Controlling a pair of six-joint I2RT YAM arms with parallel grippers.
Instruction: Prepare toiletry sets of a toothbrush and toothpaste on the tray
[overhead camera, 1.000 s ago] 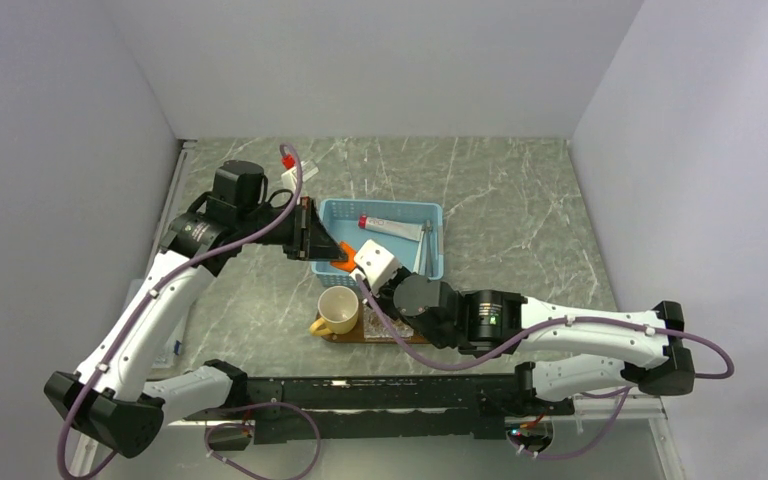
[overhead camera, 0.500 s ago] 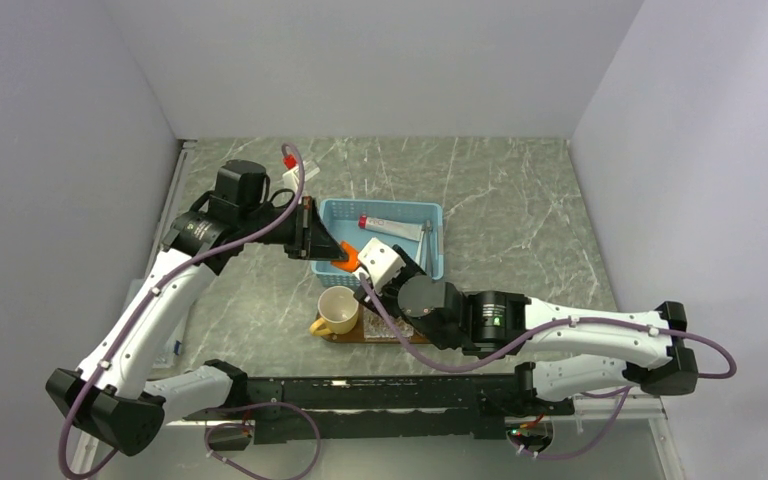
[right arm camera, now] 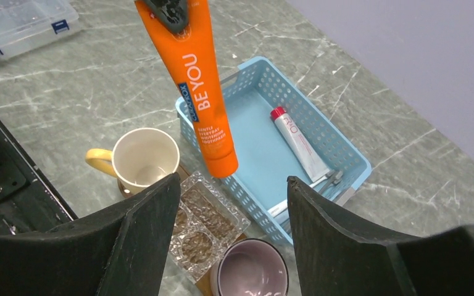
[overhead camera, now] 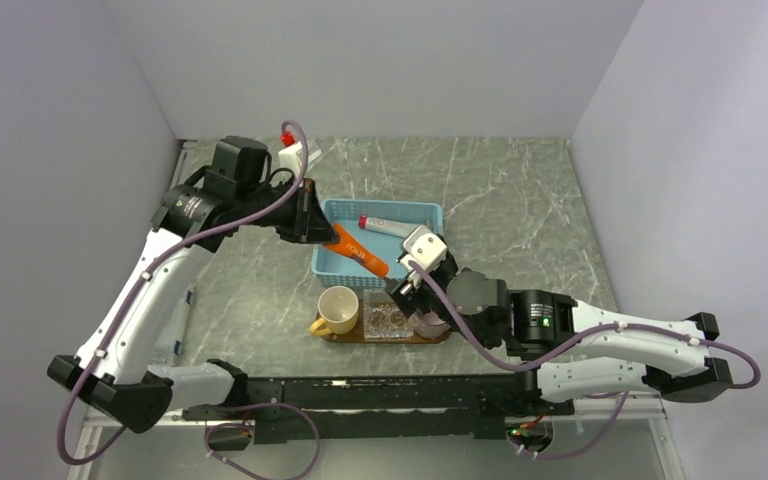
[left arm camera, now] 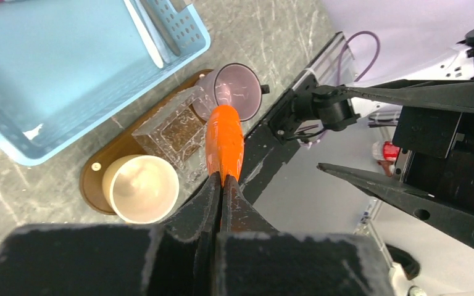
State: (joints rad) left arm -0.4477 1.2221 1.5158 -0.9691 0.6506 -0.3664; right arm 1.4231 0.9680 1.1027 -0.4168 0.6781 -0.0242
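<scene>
Hanging from the left claw (overhead camera: pixel 310 222), the orange tube (overhead camera: pixel 358 252) slants in the air over the near left corner of the blue basket (overhead camera: pixel 400 205) in the top view. Its lower end points toward the tray (overhead camera: pixel 444 338). The tray lies on the worktop (overhead camera: pixel 520 200) just near of the basket. It carries a cream cup (overhead camera: pixel 338 310) at its left end, a clear plastic box (overhead camera: pixel 385 322) in the middle and a purple cup (overhead camera: pixel 430 326) toward the right. A white tube (overhead camera: pixel 385 226) with a red cap lies inside the basket along the far wall. The right arm (overhead camera: pixel 560 320) reaches in from the right, with its wrist above the tray's right end.

From the left wrist, the left claw's fingers are pressed together on the flat end of the orange tube. The tube points away from them, and its cap end shows over the clear box and the purple cup.

From the right wrist, the right claw (right arm camera: pixel 233 180) is spread wide and grips nothing. The orange tube hangs cap down beyond the gap, in front of the basket's left side. The white tube lies in the basket, with thin pale brushes (right arm camera: pixel 321 183) at the basket's right end. A clear lidded case (right arm camera: pixel 18 24) sits on the worktop off to the left.
</scene>
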